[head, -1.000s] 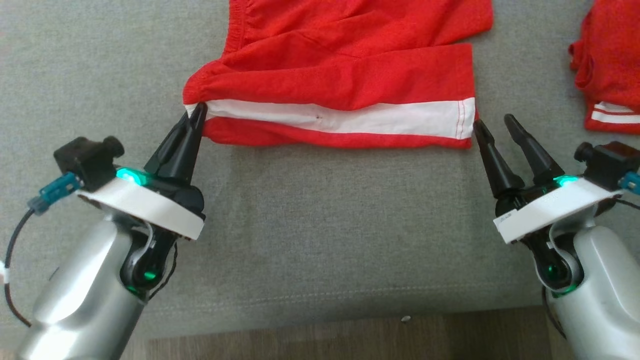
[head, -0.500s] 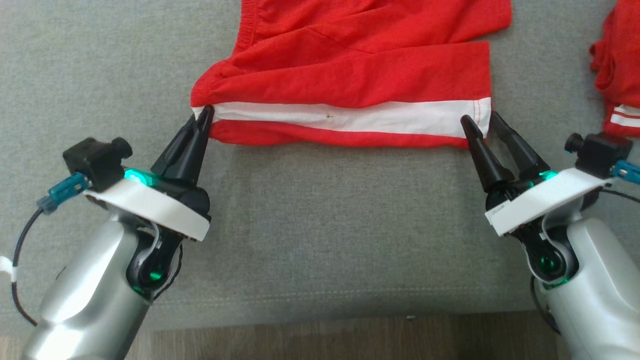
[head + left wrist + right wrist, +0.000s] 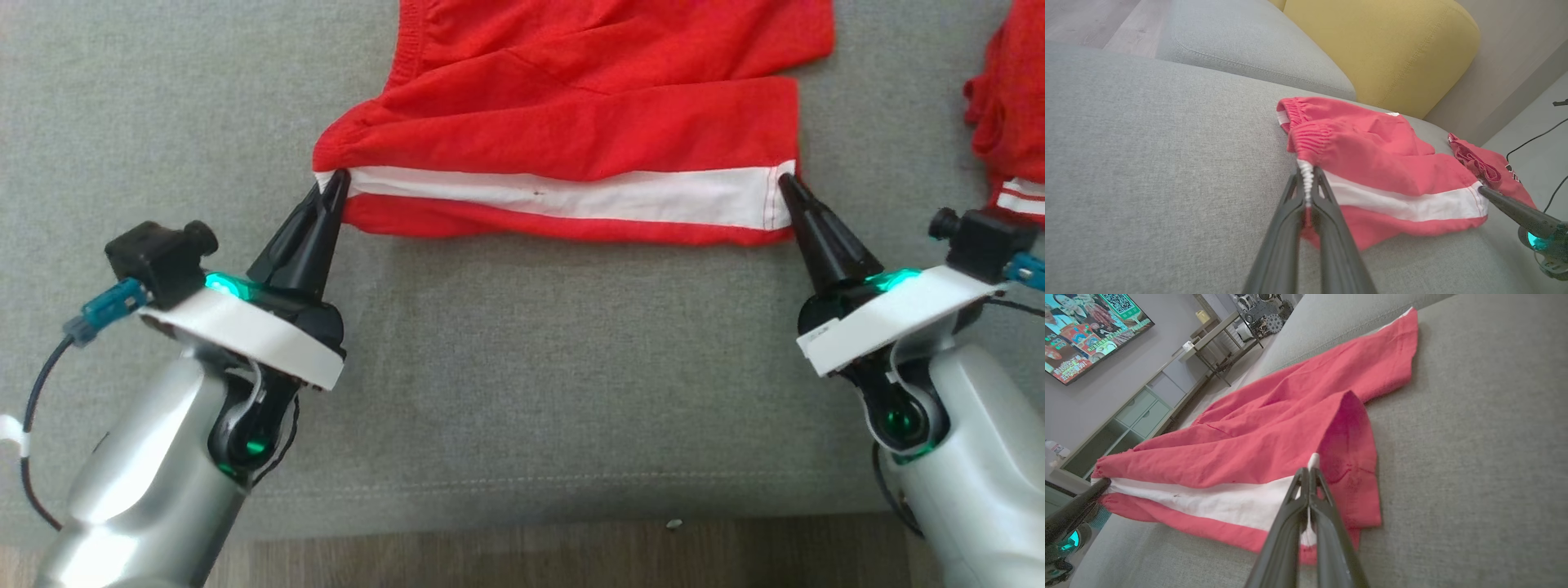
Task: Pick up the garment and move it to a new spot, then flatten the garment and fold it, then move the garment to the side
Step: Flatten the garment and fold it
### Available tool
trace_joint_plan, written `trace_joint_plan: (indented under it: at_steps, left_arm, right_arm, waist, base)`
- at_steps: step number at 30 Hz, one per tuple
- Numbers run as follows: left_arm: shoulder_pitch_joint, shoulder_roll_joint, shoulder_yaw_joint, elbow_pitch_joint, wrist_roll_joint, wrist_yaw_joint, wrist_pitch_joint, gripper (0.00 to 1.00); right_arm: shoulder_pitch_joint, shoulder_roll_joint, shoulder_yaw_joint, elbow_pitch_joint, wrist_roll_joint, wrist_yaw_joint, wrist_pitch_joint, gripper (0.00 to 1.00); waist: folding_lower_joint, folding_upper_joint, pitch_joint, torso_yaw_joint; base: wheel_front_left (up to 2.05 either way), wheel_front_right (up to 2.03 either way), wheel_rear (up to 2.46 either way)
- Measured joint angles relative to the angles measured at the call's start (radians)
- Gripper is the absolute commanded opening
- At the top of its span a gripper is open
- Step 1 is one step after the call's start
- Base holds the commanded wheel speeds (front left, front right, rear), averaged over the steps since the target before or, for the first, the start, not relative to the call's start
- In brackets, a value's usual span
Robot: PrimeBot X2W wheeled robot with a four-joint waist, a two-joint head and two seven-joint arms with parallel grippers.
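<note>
While both jaws pinch its stripe ends, the garment lies between them.

Overall light: bright, even and diffuse, falling from above; no hard beam.
Shadows: a soft, narrow band on the grey sofa cushion under the lower hem of the red shorts; a faint one right of the cloth in the right wrist view.
Glare: white sheen on the left forearm and right forearm; television screen glowing at upper left.
Colour: head view saturated; wrist views washed out, red turning pink.
Focus: fingers of the left gripper and fingers of the right gripper blur toward the bottom edge.
Distortion: wide-angle stretch at the wrist views' corners.
</note>
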Motion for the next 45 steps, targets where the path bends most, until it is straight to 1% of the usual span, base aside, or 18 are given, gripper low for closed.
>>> trace_joint_plan:
  at_steps: [4,8,10,13,17,18,20,23,25,28,29,31,33,35,37,41,43,45]
  left_arm:
    - [-0.002,0.0,-0.001,-0.014,-0.01,0.0,0.0,0.0]
    - [-0.06,0.009,-0.029,-0.057,-0.081,0.0,0.0,0.0]
    - [-0.136,0.024,-0.045,-0.074,-0.112,0.0,0.014,0.0]
    - [-0.311,0.041,-0.059,-0.081,-0.137,0.0,0.046,0.0]
    - [-0.587,0.028,-0.06,-0.007,-0.151,0.0,0.055,0.0]
    - [-0.587,0.028,-0.06,-0.007,-0.151,0.0,0.055,0.0]
    - [-0.712,0.018,-0.06,0.058,-0.136,0.0,0.045,0.0]
    - [-0.874,0.002,-0.051,0.151,-0.05,0.0,0.005,0.0]
    - [-0.952,-0.016,-0.032,0.187,0.002,0.0,-0.004,0.0]
    - [-1.003,-0.06,0.065,0.132,0.062,0.0,-0.008,0.0]
    - [-1.002,-0.073,0.095,0.092,0.074,0.0,-0.008,0.0]
    - [-0.969,-0.081,0.106,0.021,0.088,0.0,-0.009,0.0]
    - [-0.879,-0.076,0.095,-0.031,0.085,0.0,-0.009,0.0]
    - [-0.749,-0.056,0.057,-0.054,0.071,0.0,-0.009,0.0]
    - [-0.599,-0.032,0.024,-0.068,0.053,0.0,-0.009,0.0]
    - [-0.335,0.004,-0.017,-0.109,0.028,0.0,-0.008,0.0]
    - [-0.231,0.016,-0.037,-0.135,0.014,0.0,-0.007,0.0]
    - [-0.143,0.039,-0.083,-0.166,0.013,0.0,-0.007,0.0]
  right_arm:
    - [-0.001,-0.015,-0.008,-0.039,0.006,0.0,-0.02,0.0]
    - [-0.032,-0.032,-0.055,-0.081,0.014,0.0,-0.034,0.0]
    - [-0.091,-0.05,-0.086,-0.098,0.014,0.0,-0.034,0.0]
    - [-0.234,-0.066,-0.151,-0.102,0.009,0.0,-0.032,0.0]
    - [-0.48,-0.064,-0.192,-0.066,-0.001,0.0,-0.006,0.0]
    - [-0.48,-0.064,-0.192,-0.066,-0.001,0.0,-0.006,0.0]
    - [-0.609,-0.046,-0.201,-0.019,-0.006,0.0,-0.007,0.0]
    - [-0.787,-0.011,-0.203,0.064,-0.02,0.0,-0.042,0.0]
    - [-0.869,0.004,-0.204,0.099,-0.024,0.0,-0.078,0.0]
    - [-0.941,-0.005,-0.191,0.115,-0.03,0.0,-0.114,0.0]
    - [-0.952,-0.013,-0.182,0.114,-0.03,0.0,-0.128,0.0]
    - [-0.947,-0.025,-0.161,0.106,-0.024,0.0,-0.151,0.0]
    - [-0.913,-0.044,-0.124,0.076,-0.007,0.0,-0.162,0.0]
    - [-0.848,-0.067,-0.097,0.038,0.008,0.0,-0.175,0.0]
    - [-0.754,-0.093,-0.071,0.004,0.021,0.0,-0.175,0.0]
    - [-0.503,-0.138,-0.039,-0.06,0.06,0.0,-0.165,0.0]
    - [-0.368,-0.151,-0.044,-0.092,0.071,0.0,-0.164,0.0]
    - [-0.233,-0.166,-0.061,-0.119,0.08,0.0,-0.155,0.0]
  waist:
    - [0.0,0.0,-0.008,-0.009]
    - [0.0,0.0,-0.014,-0.024]
    - [0.0,0.0,-0.012,-0.033]
    - [0.0,0.0,0.002,-0.047]
    - [0.0,0.0,0.037,-0.07]
    - [0.0,0.0,0.037,-0.07]
    - [0.0,0.0,0.058,-0.085]
    - [0.0,0.0,0.085,-0.113]
    - [0.0,0.0,0.101,-0.128]
    - [0.0,0.0,0.124,-0.137]
    - [0.0001,0.0,0.13,-0.135]
    - [0.0001,-0.0001,0.133,-0.126]
    - [0.0,0.0,0.127,-0.117]
    - [0.0,0.0,0.116,-0.109]
    - [0.0,0.0,0.104,-0.1]
    - [0.0,0.0,0.079,-0.08]
    - [0.0,0.0,0.062,-0.072]
    - [0.0,0.0,0.043,-0.064]
  base:
    - [0.0,0.0,0.0]
    - [0.0,0.0,0.0]
    - [0.0,0.0,0.0]
    - [0.0,0.0,0.0]
    - [0.0,0.0,0.0]
    - [0.0,0.0,0.0]
    - [0.0,0.0,0.0]
    - [0.0,0.0,0.0]
    - [0.0,0.0,0.0]
    - [0.0,0.0,0.0]
    - [0.0,0.0,0.0]
    - [0.0,0.0,0.0]
    - [0.0,0.0,0.0]
    - [0.0,0.0,0.0]
    - [0.0,0.0,0.0]
    - [0.0,0.0,0.0]
    - [0.0,0.0,0.0]
    - [0.0,0.0,0.0]
